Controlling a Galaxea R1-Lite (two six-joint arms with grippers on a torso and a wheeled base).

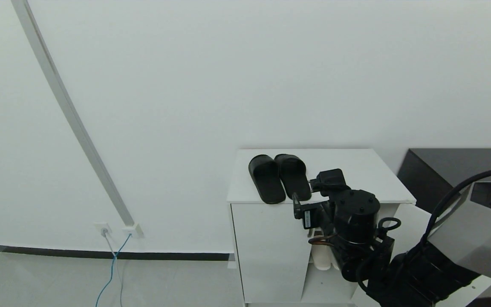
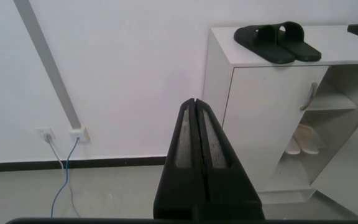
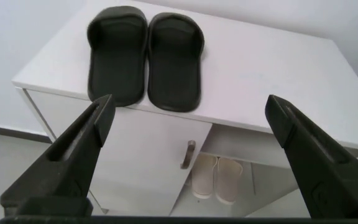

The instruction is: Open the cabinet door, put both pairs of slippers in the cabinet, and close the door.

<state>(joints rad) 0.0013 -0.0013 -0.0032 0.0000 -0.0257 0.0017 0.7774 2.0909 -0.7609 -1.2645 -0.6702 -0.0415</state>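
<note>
A pair of black slippers (image 1: pixel 278 177) (image 2: pixel 278 40) (image 3: pixel 145 56) lies side by side on top of the white cabinet (image 1: pixel 356 170) (image 2: pixel 266 118) (image 3: pixel 272 68), near its front left edge. The cabinet's right door stands open and its left door is closed. A pair of white slippers (image 2: pixel 306 140) (image 3: pixel 216 177) rests on the lower shelf inside. My right gripper (image 1: pixel 303 200) (image 3: pixel 190 104) hangs open at the cabinet's front edge, just in front of the black slippers, holding nothing. My left gripper (image 2: pixel 195 102) is shut and empty, off to the cabinet's left.
A dark piece of furniture (image 1: pixel 458 166) stands right of the cabinet. A slanted wall conduit (image 1: pixel 66 111) runs down to sockets with cables (image 1: pixel 113 232) on the left. Open floor lies left of the cabinet.
</note>
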